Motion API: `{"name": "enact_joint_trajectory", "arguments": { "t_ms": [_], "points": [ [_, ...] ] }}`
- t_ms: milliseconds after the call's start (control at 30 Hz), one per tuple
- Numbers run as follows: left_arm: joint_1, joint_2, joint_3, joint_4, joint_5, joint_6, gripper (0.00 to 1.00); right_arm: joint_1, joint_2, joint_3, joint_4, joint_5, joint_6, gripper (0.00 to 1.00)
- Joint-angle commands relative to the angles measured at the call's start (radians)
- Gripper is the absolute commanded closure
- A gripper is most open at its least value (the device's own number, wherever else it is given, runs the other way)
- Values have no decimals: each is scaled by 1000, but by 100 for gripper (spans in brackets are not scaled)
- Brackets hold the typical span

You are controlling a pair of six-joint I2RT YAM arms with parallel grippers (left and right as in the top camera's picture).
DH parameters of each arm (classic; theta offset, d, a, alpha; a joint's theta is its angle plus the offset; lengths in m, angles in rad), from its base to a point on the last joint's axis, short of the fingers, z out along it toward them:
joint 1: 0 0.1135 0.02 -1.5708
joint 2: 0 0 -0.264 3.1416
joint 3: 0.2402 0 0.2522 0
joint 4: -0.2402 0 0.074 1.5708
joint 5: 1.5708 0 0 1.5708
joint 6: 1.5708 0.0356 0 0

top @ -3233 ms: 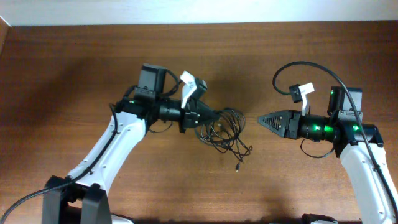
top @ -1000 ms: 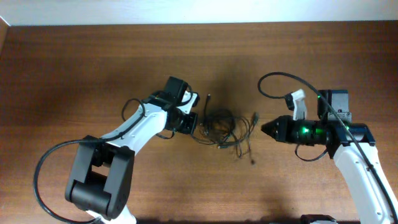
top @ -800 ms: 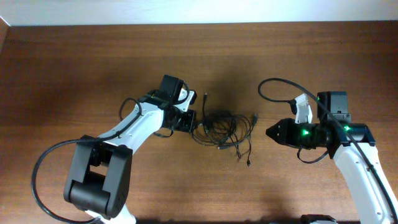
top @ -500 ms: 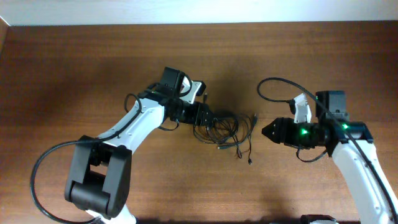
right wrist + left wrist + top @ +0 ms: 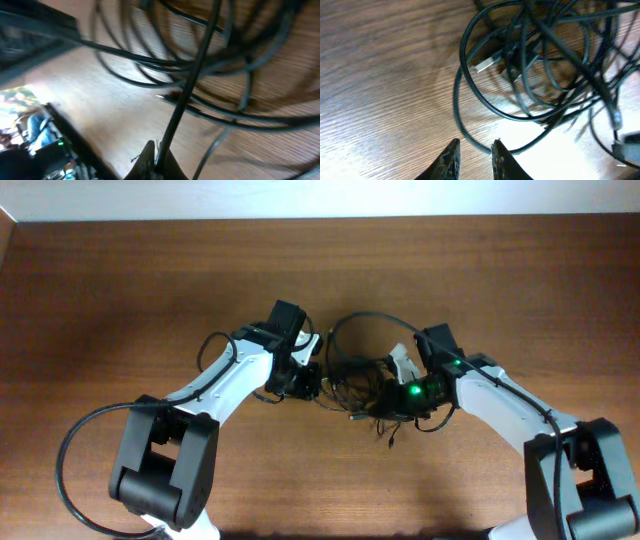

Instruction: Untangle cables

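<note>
The cables lie as a tangled black bunch at the table's middle, between both arms. One plug end trails toward the front. My left gripper sits at the bunch's left edge. In the left wrist view it is open a little, with nothing between its tips, and a cable loop curves just ahead of them. A silver plug shows inside the tangle. My right gripper is in the bunch's right side. In the right wrist view it is shut on one strand that runs up and away.
The brown wooden table spreads out on all sides, with a pale wall edge along the back. The right arm's own thicker cable arcs over the bunch. Part of the left arm looms dark beyond the cables in the right wrist view.
The right arm has swung left from the table's right side into the bunch and shut on a strand. The left gripper has drawn back slightly to the bunch's left edge.
</note>
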Motion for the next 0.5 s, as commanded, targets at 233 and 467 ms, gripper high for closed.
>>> {"name": "enact_joint_trajectory", "arguments": {
  "t_ms": [233,467],
  "points": [
    [80,-41,267,-71,174,-39,68,5,-341,53,-99,-75,3,96],
    [-45,52,266,-59,110,-65,66,5,-337,53,-210,156,4,96]
  ]
}}
